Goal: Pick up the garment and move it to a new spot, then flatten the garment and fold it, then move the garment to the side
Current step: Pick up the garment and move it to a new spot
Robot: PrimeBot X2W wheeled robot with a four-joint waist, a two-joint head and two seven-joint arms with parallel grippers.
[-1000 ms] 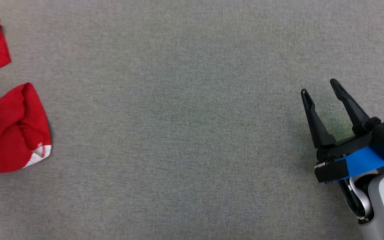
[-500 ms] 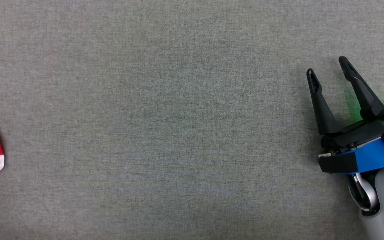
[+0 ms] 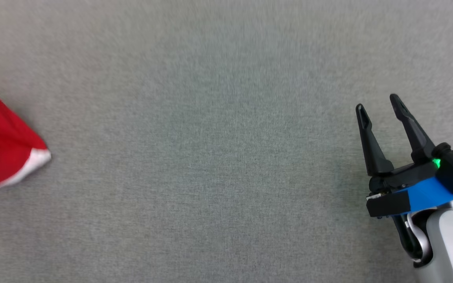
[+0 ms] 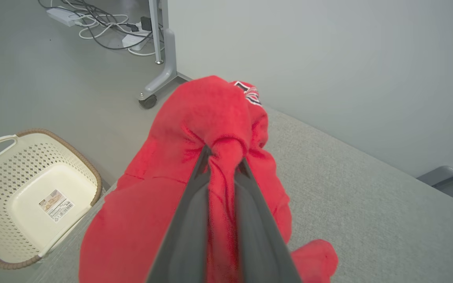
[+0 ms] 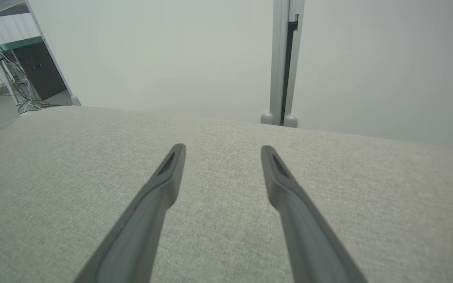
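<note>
Garment (image 4: 210,114), soft red knit with white trim, hangs from the left gripper at 9 o'clock in the head view above the grey woven surface (image 3: 210,157). The left gripper (image 4: 224,155) has its 2 fingers clamped on a thick fold, with the bulk draping back along them toward 6 o'clock in the wrist view. Way over at 3 o'clock, the right gripper (image 3: 376,101) has its fingers spread, holding nothing. So the carry is the left arm's job, I'd say. Floppy stuff, expect it to trail.
</note>
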